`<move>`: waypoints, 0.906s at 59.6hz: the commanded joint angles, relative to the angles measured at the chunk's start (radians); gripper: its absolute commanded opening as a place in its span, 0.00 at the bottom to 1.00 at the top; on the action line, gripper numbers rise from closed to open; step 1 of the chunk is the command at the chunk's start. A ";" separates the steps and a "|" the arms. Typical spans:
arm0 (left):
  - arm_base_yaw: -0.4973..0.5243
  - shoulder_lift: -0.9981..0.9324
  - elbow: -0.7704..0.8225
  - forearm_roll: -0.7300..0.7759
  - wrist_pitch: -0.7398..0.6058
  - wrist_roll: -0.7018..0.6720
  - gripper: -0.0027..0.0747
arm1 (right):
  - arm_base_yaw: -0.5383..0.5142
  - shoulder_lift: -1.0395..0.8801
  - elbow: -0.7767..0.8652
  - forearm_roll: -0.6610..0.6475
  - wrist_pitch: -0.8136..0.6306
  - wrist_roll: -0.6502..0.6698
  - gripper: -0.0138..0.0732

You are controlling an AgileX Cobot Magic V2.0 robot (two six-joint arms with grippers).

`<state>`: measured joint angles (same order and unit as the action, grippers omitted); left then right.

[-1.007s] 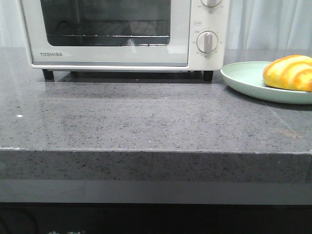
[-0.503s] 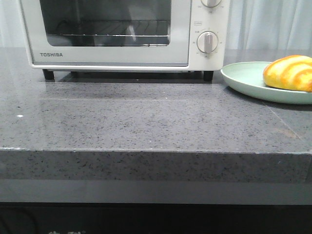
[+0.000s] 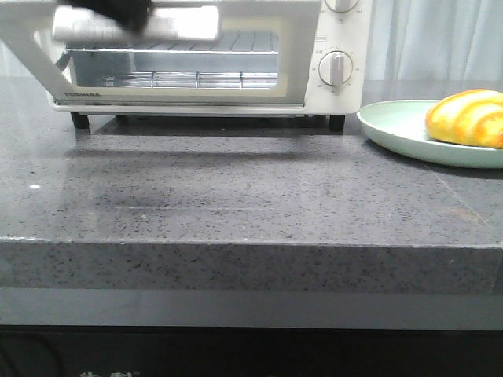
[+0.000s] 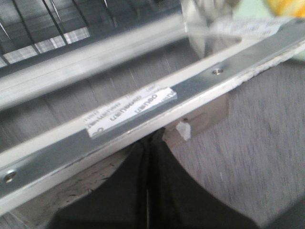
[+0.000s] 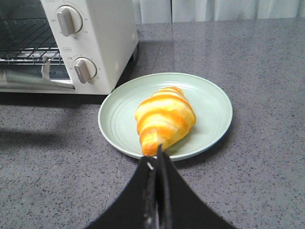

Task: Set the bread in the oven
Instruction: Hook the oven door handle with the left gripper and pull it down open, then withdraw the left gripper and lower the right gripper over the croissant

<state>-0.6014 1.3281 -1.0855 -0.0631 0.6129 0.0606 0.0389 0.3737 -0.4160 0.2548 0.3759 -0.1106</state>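
Note:
The white oven (image 3: 339, 35) stands at the back left with its glass door (image 3: 297, 55) tilted partly open. The wire rack (image 3: 196, 78) shows inside. My left gripper (image 3: 110, 9) is dark and sits on the door's metal handle (image 3: 169, 25). In the left wrist view its fingers (image 4: 143, 162) are pressed together, with their tips (image 4: 152, 138) hidden behind the door's edge. The bread (image 3: 465, 118) lies on a pale green plate (image 3: 393, 126) to the right of the oven. My right gripper (image 5: 157, 155) is shut and empty, held high above the counter, well short of the plate and bread.
The oven's round knobs (image 3: 335, 68) face forward on its right side. The dark speckled stone counter (image 3: 251, 196) runs to a front edge. White curtains (image 3: 432, 39) hang behind. The oven's side (image 5: 109, 38) stands close beside the plate.
The oven door was closed and now tilts outward, partly open. My left gripper has come into view at the door's handle. The bread and plate have not moved.

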 commanded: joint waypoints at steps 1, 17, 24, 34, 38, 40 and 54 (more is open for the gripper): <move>-0.010 -0.011 0.026 -0.024 -0.083 -0.003 0.01 | -0.005 0.015 -0.040 0.001 -0.072 -0.007 0.08; -0.010 -0.011 0.109 -0.051 -0.112 -0.003 0.01 | -0.005 0.015 -0.040 0.001 -0.071 -0.007 0.08; -0.016 -0.027 0.109 -0.092 -0.105 -0.003 0.01 | -0.005 0.015 -0.040 0.001 -0.068 -0.007 0.08; -0.048 -0.080 0.111 -0.091 -0.114 -0.003 0.01 | -0.005 0.015 -0.040 0.001 -0.065 -0.007 0.08; -0.029 -0.102 0.111 -0.072 -0.162 -0.003 0.01 | -0.005 0.016 -0.040 0.001 -0.064 -0.007 0.08; -0.010 -0.112 0.111 -0.070 -0.192 -0.003 0.01 | -0.005 0.016 -0.040 0.002 -0.060 -0.007 0.08; 0.183 -0.192 0.125 -0.030 -0.277 -0.003 0.01 | -0.005 0.019 -0.040 0.011 -0.004 -0.007 0.08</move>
<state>-0.4783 1.1953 -0.9455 -0.1114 0.4244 0.0606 0.0389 0.3740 -0.4160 0.2570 0.4267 -0.1106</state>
